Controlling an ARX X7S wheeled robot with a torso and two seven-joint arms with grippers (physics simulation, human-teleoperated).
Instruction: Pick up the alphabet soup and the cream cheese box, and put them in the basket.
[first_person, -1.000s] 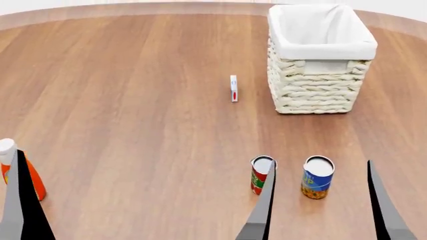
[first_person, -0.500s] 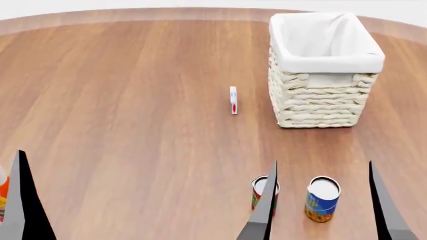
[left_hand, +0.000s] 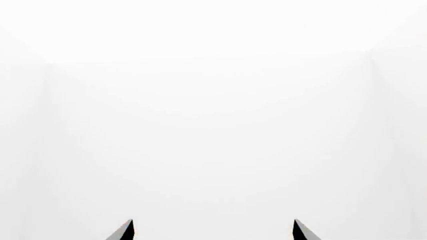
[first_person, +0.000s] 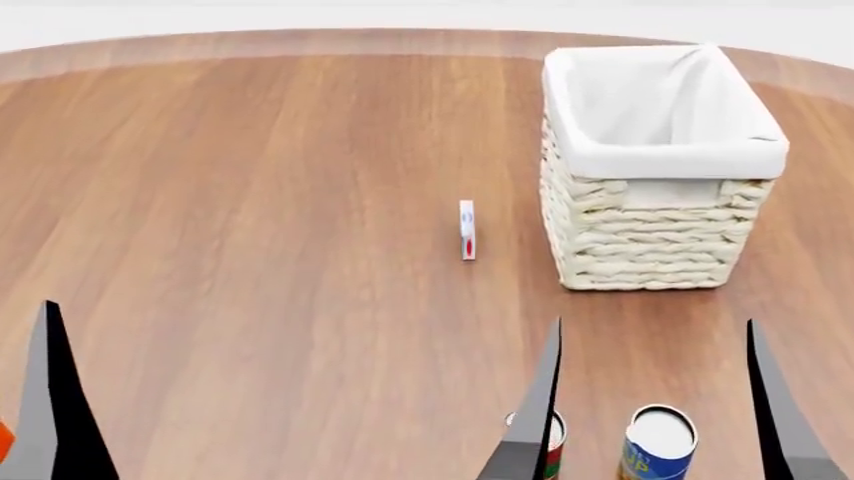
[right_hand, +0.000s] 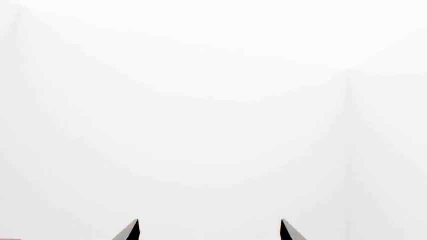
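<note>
fingers of the right gripper (first_person: 654, 400) stand apart as two dark points rising from the near edge of the head view, and both wrist views show only spread tips against blank white; the left gripper's (left_hand: 213, 231) fingers are apart too. the basket (first_person: 661, 215) sits at the far right of the table (first_person: 267, 200), cream wicker with a white cloth liner folded over its rim, and nothing shows inside it. the table is brown wood with a curved far edge against a pale backdrop. the cream cheese box (first_person: 467, 229) stands on edge just left of the basket, thin and white with a red dot. the alphabet soup (first_person: 658, 444), blue-labelled with a white top, stands upright at the near edge between the right fingers, beside a red-and-green can (first_person: 553, 445).
</note>
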